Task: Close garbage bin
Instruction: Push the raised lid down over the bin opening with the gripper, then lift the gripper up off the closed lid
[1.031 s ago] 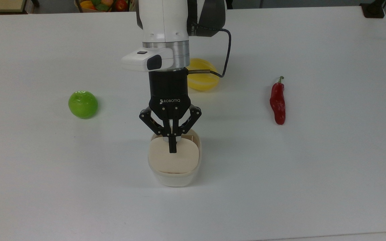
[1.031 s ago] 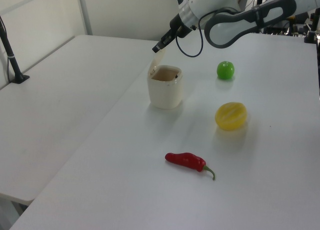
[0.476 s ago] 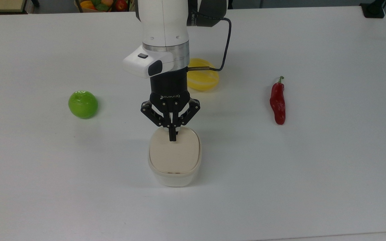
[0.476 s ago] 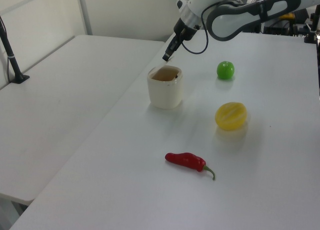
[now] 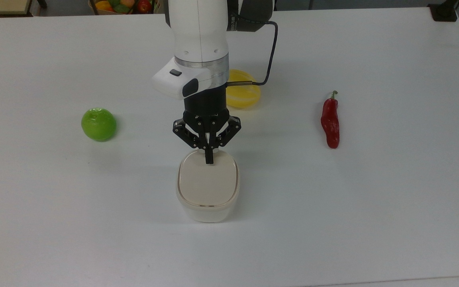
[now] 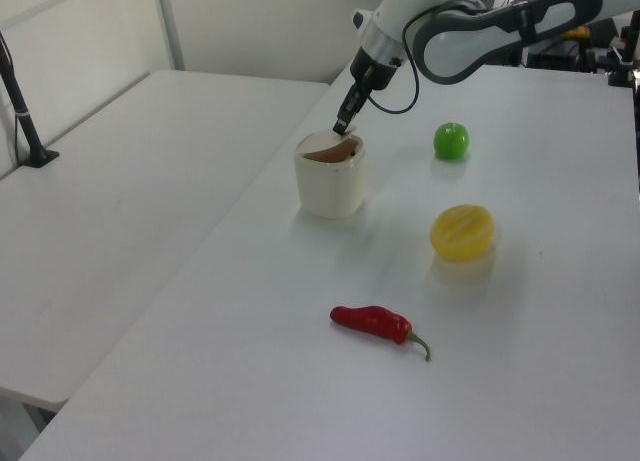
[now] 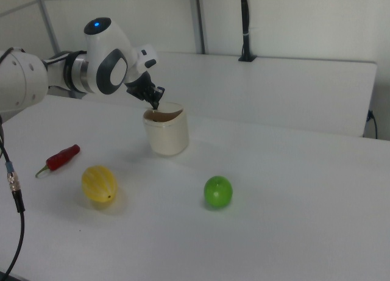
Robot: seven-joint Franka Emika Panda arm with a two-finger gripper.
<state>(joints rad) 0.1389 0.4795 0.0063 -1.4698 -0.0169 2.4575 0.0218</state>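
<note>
The garbage bin [image 5: 207,209] is a small cream-white tub standing mid-table, also seen as the bin [image 6: 330,181] and the bin [image 7: 166,135]. Its beige lid [image 5: 208,183] lies almost flat on the rim; a thin dark gap shows under the lid's edge in the left view and the right view. My gripper [image 5: 209,159] is shut with nothing between its fingers. Its tip rests on the lid's edge nearest the top view's top. From the side the gripper [image 6: 342,129] [image 7: 155,104] slants down onto that edge.
A yellow melon [image 5: 243,95] lies behind the arm, a green apple [image 5: 99,124] on the top view's left, and a red chili [image 5: 330,123] on the top view's right. A basket of fruit [image 5: 122,6] stands past the table's far edge.
The lid has swung down from tilted up to nearly flat on the bin. My shut gripper has moved toward the top view's top and lower, following the lid's edge.
</note>
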